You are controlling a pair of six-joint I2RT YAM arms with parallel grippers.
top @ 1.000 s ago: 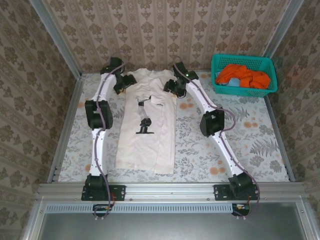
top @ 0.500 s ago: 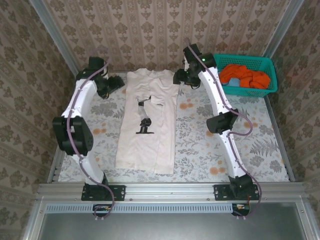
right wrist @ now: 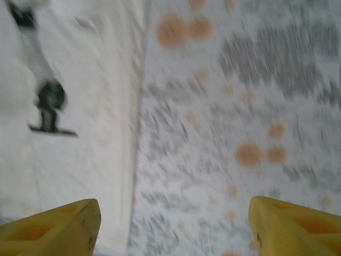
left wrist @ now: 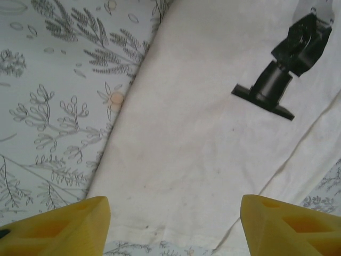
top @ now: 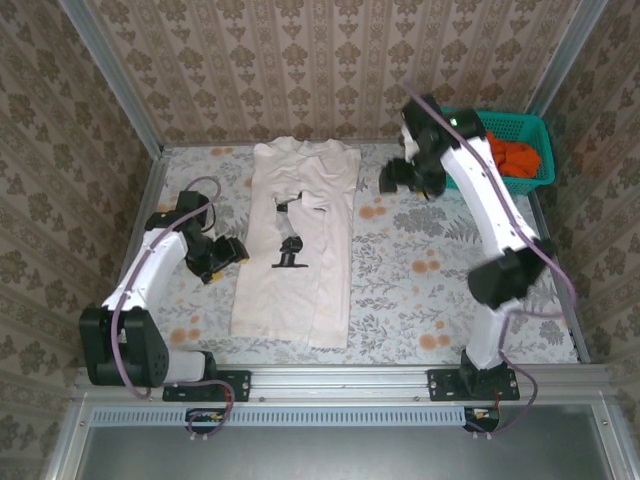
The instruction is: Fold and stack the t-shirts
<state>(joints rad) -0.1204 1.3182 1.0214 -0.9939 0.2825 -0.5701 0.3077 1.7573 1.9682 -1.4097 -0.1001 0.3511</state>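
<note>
Cream t-shirt (top: 300, 240) lies flat on the table (top: 420, 300), long axis running near-to-far, left gripper (top: 238, 252) open and empty just beside its left edge, right gripper (top: 385, 180) also open, empty, farther off right of its far end.

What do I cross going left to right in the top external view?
Left gripper → large cream-white cloth t-shirt with black print → right gripper → teal plastic lattice basket holding bright orange t-shirts.
</note>
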